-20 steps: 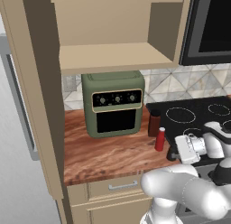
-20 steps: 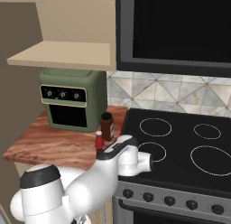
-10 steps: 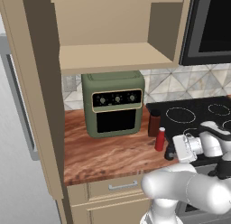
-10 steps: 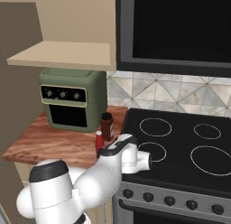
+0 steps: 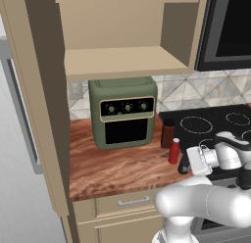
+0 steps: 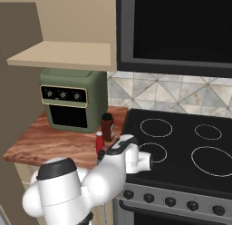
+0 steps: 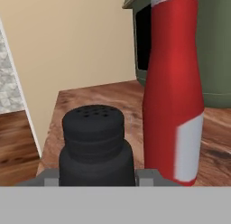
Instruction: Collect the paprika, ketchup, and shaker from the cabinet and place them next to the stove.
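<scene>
**Shaker at counter edge by stove, all 3 items down**

My gripper (image 5: 185, 164) sits low at the front right corner of the wooden counter (image 5: 112, 163), right where the wood meets the stove (image 6: 181, 142). The shaker (image 7: 95, 144) stands close up between my fingers in the hand view, upright, base on the wood. I cannot tell how wide my fingers are or whether they press it; the tips are hidden low in that view.

The ketchup (image 7: 173, 87) stands upright just beside the shaker, near but apart. In the left base view the ketchup (image 5: 173, 151) is in front of the paprika (image 5: 167, 133), both upright along the stove's left edge. Same pair in the right base view: ketchup (image 6: 99, 143), paprika (image 6: 107, 127).

The toaster oven (image 5: 124, 112) takes the back of the counter; open wood lies in front of it and to its left. The cabinet (image 5: 122, 60) shelf above is bare. The drawer (image 5: 130, 203) sits below the counter lip.
</scene>
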You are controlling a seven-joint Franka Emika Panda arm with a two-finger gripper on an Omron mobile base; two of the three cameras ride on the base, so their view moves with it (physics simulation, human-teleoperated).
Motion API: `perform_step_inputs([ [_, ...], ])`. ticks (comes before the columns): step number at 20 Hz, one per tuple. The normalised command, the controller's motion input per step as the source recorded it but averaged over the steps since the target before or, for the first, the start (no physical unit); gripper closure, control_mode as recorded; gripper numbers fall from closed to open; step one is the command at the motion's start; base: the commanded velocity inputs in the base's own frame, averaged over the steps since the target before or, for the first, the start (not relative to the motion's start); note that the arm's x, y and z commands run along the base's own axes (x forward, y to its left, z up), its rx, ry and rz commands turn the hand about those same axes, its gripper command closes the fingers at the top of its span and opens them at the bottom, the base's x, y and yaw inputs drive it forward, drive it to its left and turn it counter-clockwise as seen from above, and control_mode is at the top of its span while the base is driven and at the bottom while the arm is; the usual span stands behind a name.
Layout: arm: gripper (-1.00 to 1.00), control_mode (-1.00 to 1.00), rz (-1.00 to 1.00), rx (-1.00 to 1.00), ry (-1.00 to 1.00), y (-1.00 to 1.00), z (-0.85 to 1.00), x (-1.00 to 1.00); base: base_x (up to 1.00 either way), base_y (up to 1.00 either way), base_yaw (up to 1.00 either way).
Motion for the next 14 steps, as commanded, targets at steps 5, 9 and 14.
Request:
perform_step_inputs([
  [5, 1.00, -1.00, 0.00, 0.00, 0.00, 0.00, -0.12, 0.13, 0.00, 0.00, 0.00],
  [9, 1.00, -1.00, 0.00, 0.00, 0.00, 0.00, -0.13, 0.11, 0.00, 0.00, 0.00],
  [14, 1.00, -1.00, 0.00, 0.00, 0.00, 0.00, -0.15, 0.08, 0.00, 0.00, 0.00],
])
